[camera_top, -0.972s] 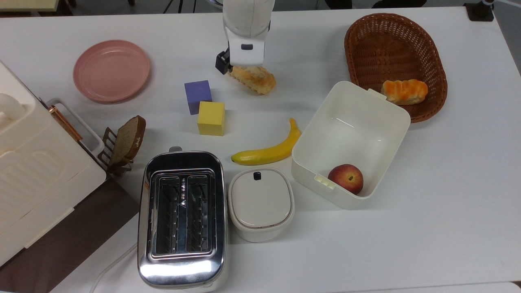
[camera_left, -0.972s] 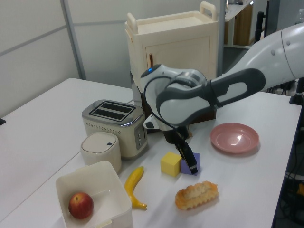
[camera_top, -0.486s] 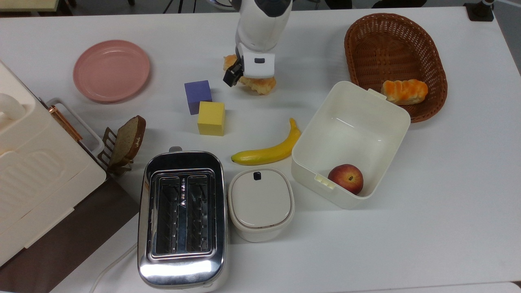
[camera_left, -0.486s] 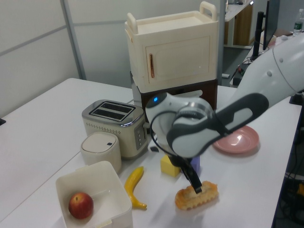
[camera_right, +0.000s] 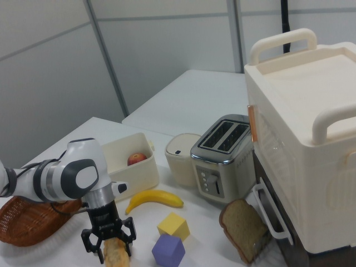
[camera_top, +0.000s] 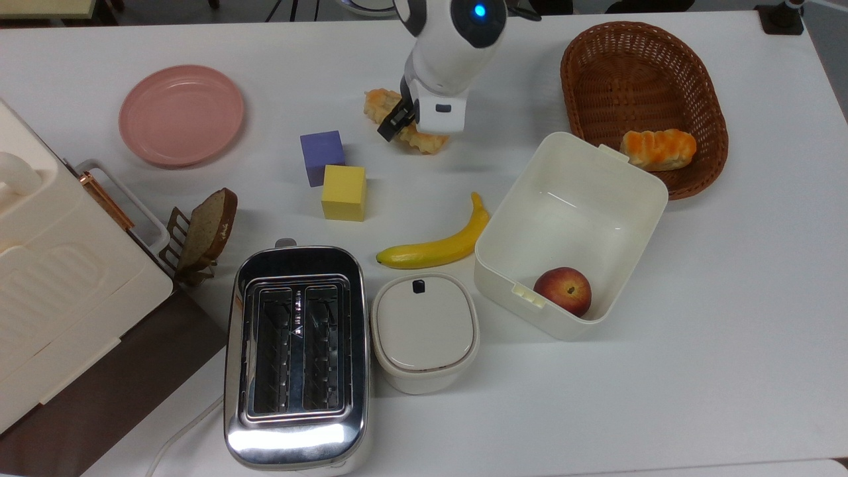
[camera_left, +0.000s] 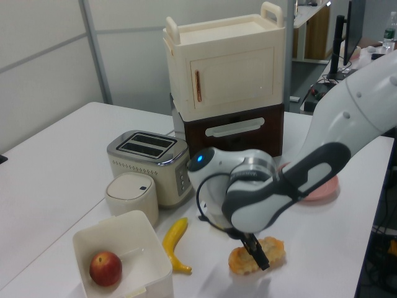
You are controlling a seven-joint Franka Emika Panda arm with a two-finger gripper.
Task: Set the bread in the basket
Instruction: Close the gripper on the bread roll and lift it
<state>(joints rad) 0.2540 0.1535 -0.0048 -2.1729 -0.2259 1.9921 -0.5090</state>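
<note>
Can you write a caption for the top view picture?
Robot gripper reaches down over the bread on the white table, with the basket waiting nearby.

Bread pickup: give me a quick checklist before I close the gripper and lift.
1. Gripper straddles the bread, fingers either side: ok.
2. Fingers open, not yet clamped: ok.
3. Bread lies flat on the table: ok.
4. Grasp centred on the bread: ok.
5. Basket has free room; a bun fills one end: ok.
6. Tub stands beside the basket, near the carry path: not ok, lift high.
</note>
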